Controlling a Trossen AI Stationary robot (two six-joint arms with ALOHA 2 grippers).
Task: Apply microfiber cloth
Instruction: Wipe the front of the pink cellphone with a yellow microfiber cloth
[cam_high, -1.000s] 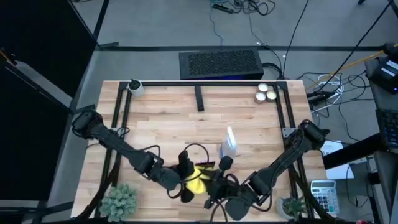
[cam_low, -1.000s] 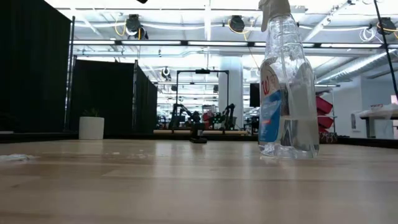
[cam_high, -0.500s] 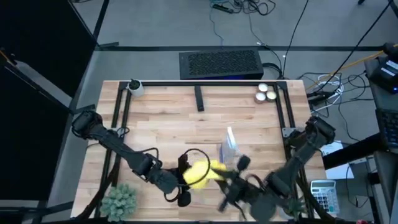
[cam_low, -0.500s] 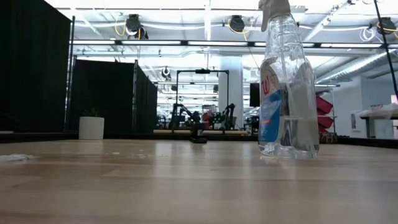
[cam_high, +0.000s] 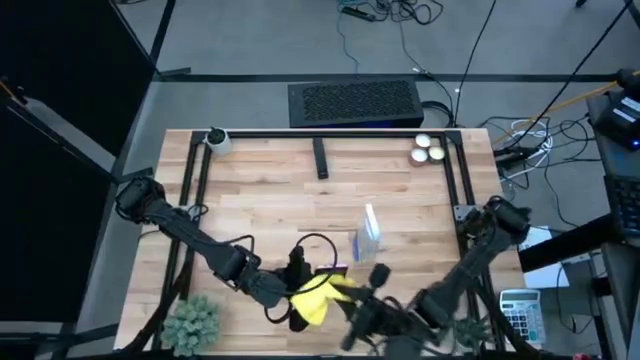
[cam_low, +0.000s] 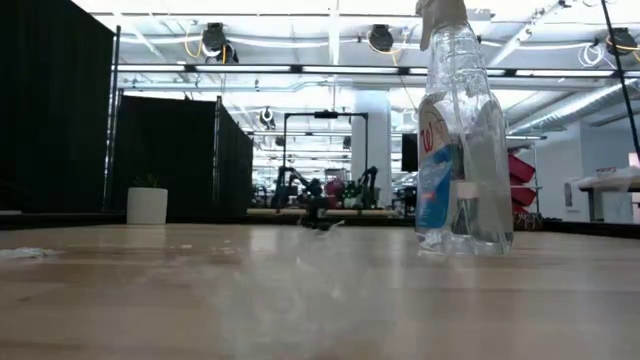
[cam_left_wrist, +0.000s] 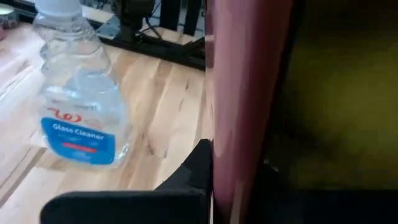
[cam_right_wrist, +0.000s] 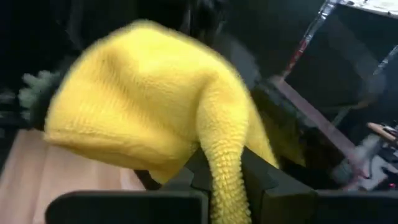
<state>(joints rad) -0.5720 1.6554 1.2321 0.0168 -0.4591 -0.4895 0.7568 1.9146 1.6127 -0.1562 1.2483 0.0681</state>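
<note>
The bright yellow microfiber cloth (cam_high: 313, 300) (cam_right_wrist: 143, 99) is bunched near the table's front edge at mid-width, and my right gripper (cam_high: 342, 293) (cam_right_wrist: 227, 174) is shut on it. Just left of it, my left gripper (cam_high: 298, 290) (cam_left_wrist: 239, 177) is shut on a dark phone with a pink rim (cam_left_wrist: 242, 74), held on edge. The phone's dark face (cam_left_wrist: 336, 93) shows a yellow sheen. The cloth drapes against the phone and hides most of it in the high view. My left gripper pinches the phone between its two fingers across its thickness, at the pink rim (cam_left_wrist: 233, 168). The phone stands on edge and rises past the fingers; what it rests on is hidden. My right gripper pinches a hanging fold of the cloth (cam_right_wrist: 222, 158) between its two fingers (cam_right_wrist: 267, 177). The rest of the cloth bulges beyond the fingertips, slack, against the phone; how many layers are held, I cannot tell.
A clear spray bottle with a blue label (cam_high: 368, 235) (cam_low: 462, 140) (cam_left_wrist: 78, 106) stands upright just behind the grippers. A plant (cam_high: 192, 322) sits at the front left, a smaller one (cam_high: 468, 330) at the front right. Three white rounds (cam_high: 428, 148) and a black bar (cam_high: 321, 158) lie far back.
My right gripper has drawn the cloth out toward the table's right and far side, stretching it, then come back toward the near edge and the left gripper. The cloth is bunched again and sits lower on the phone. The left gripper has stayed nearly in place.
</note>
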